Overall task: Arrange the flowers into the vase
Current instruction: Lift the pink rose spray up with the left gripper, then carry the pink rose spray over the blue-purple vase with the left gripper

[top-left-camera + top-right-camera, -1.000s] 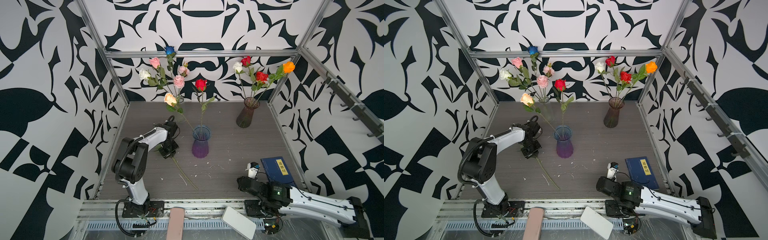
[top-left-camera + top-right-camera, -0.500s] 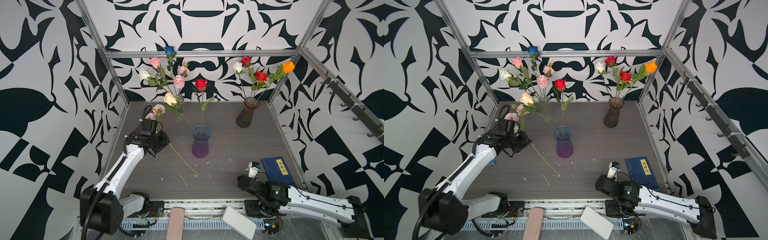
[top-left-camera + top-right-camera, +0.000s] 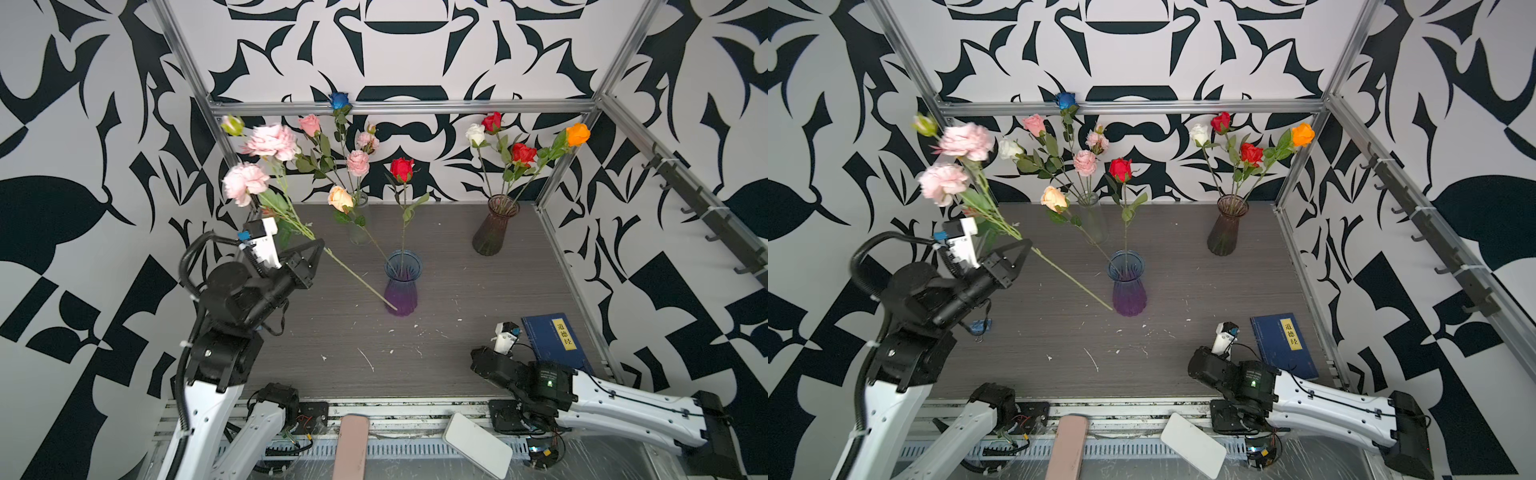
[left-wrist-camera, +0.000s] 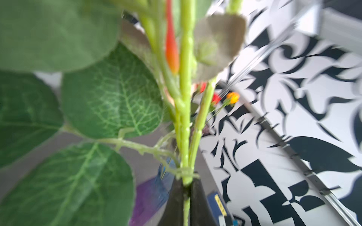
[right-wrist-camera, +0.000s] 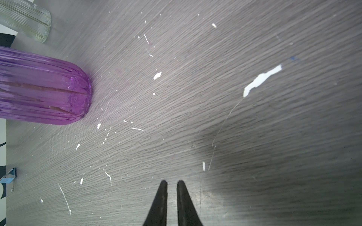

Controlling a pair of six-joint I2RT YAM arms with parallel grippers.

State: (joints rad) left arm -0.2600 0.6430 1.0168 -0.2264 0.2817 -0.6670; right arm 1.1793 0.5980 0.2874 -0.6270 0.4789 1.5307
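Note:
My left gripper [image 3: 318, 246] [image 3: 1027, 243] is raised over the table's left side and shut on the green stem [image 4: 185, 117] of a flower with two pink blooms [image 3: 272, 141] [image 3: 965, 140] and a bud. The stem slants down, and its cut end appears in front of the foot of the purple-and-blue vase [image 3: 402, 286] [image 3: 1127, 291] in both top views. That vase holds a red rose [image 3: 402, 169] and a peach rose [image 3: 340, 198]. In the left wrist view the fingers [image 4: 176, 201] pinch the stem. My right gripper [image 5: 172, 183] hovers low over bare table, a thin gap between its fingertips and nothing in it.
A clear glass vase [image 3: 359, 224] at the back holds several flowers. A brown vase [image 3: 494, 226] at the back right holds red, white and orange roses. A blue book [image 3: 555, 340] lies beside my right arm [image 3: 536, 378]. A small blue clip [image 3: 980, 326] lies at the left.
The left arm has lifted the pink flower off the table and swung it up and left; its blooms now stand high by the left wall. The right arm has hardly moved.

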